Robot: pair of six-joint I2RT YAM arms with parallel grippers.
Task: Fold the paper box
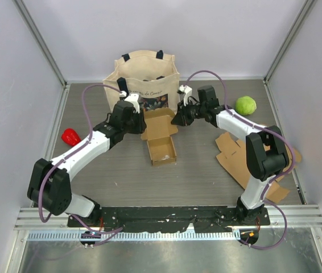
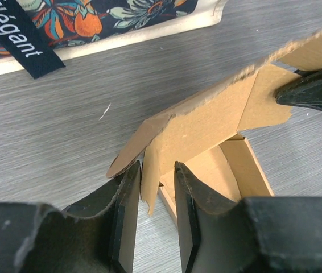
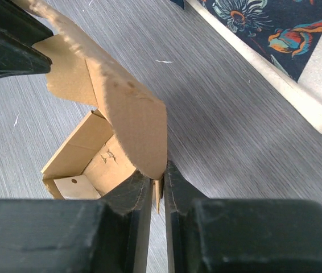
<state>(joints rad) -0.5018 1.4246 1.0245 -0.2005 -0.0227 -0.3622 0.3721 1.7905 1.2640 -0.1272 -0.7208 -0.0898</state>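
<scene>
Folding the lid (image 1: pixel 160 122) down looks like the step in hand. The box (image 1: pixel 162 149) sits on the table (image 1: pixel 121 170) at the centre of the top view, its tray open. The lid is raised at the upper end, just below the bag (image 1: pixel 145 77).

Each gripper is at one upper corner of the lid. The right gripper (image 3: pixel 159 170) is pinched on the right flap (image 3: pixel 159 196), with only a sliver of card between its fingers. The left gripper (image 2: pixel 156 168) straddles the left flap (image 2: pixel 149 179) with its jaws apart: the card lies against one finger and there is a gap to the other.

To do it well, I would have the left gripper close fully before anything moves. Both arms should then swing the lid toward the bottom of the frame together, at the same height, so the crease bends straight. The flaps should be kept turned inward, so they slide inside the tray walls and do not catch on the rims. Uneven pulling would probably twist the light tray or drag it across the table.
</scene>
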